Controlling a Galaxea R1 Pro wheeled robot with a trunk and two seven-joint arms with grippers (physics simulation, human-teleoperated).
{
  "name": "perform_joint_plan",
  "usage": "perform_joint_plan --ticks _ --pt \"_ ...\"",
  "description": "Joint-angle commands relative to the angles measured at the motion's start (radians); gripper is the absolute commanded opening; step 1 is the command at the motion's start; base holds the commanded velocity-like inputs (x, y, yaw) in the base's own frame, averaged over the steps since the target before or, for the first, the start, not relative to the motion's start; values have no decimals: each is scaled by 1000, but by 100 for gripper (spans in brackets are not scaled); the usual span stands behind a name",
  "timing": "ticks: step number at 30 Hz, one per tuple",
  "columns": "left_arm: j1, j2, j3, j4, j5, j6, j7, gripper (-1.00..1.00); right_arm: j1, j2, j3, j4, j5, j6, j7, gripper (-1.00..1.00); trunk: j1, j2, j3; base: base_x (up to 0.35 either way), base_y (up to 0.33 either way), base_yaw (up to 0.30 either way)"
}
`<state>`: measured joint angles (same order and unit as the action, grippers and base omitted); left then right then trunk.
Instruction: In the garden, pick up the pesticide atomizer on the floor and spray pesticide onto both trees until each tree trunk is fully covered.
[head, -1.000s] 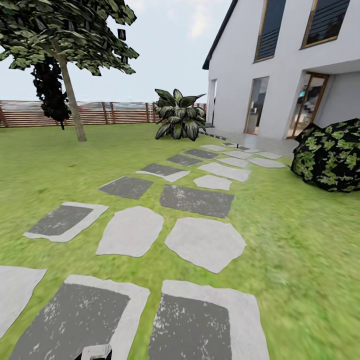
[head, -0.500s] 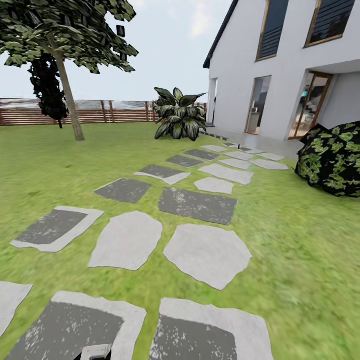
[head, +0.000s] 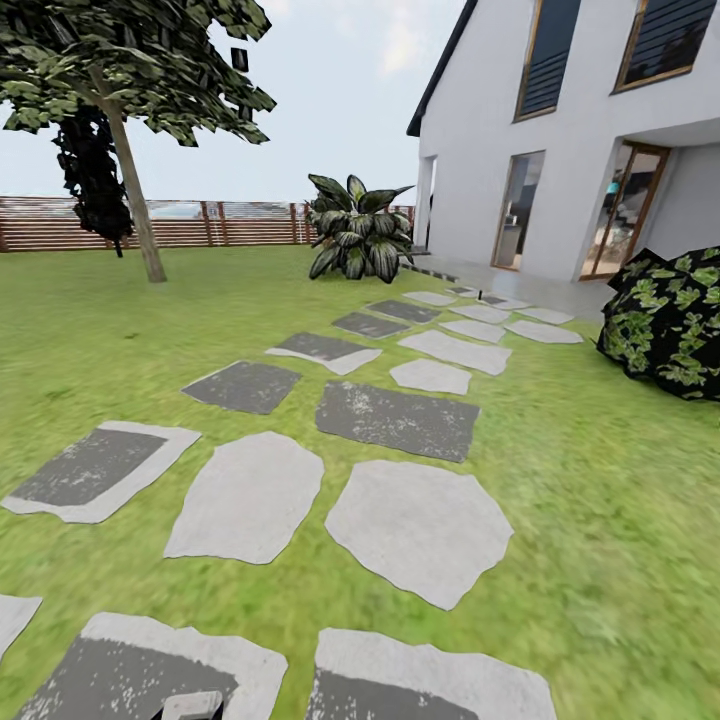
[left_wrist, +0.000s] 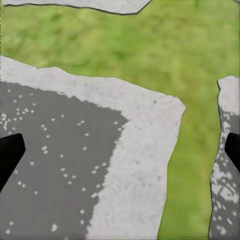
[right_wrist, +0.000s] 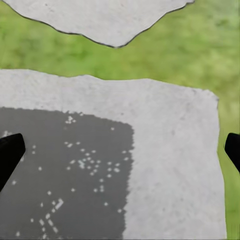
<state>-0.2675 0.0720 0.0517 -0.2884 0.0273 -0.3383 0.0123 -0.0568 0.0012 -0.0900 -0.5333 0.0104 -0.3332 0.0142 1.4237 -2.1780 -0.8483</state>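
A tall tree (head: 130, 60) stands at the far left of the lawn (head: 600, 480) in the head view, with a thin bare leaning trunk (head: 132, 195) and dark green leaves high up. No white specks show on it from here. A tiny dark upright object (head: 480, 294) stands far along the paving, too small to identify. In the left wrist view my left gripper (left_wrist: 120, 155) is open over a grey paving slab (left_wrist: 75, 165), nothing between its black fingertips (left_wrist: 10, 152). My right gripper (right_wrist: 120, 152) is open over another slab (right_wrist: 150, 165).
Stepping stones (head: 410, 520) run ahead toward a white house (head: 560, 130) with glass doors. A dark leafy bush (head: 670, 320) sits right, a broad-leaved plant (head: 358, 235) by the house corner, a black conifer (head: 90, 170) behind the tree. A brown slat fence (head: 230, 225) closes the back.
The whole head view has shifted: the stones slide down and toward me and the bush drifts right, so the camera is travelling forward along the path. Both grippers stay open.
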Motion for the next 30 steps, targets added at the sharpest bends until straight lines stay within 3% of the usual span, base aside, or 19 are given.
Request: perform_joint_plan --ticks 1,21,30 --pt "0 0 0 0 0 0 0 100 0 3 0 -6 0 0 0 100 0 0 0 0 0 0" --pt "1 0 -1 0 2 -2 0 100 0 0 -10 -10 0 0 -10 100 0 0 -16 2 0 53" --pt "1 0 -1 1 0 -2 0 100 0 0 -7 -8 0 0 -10 100 0 0 -30 185 0 60"
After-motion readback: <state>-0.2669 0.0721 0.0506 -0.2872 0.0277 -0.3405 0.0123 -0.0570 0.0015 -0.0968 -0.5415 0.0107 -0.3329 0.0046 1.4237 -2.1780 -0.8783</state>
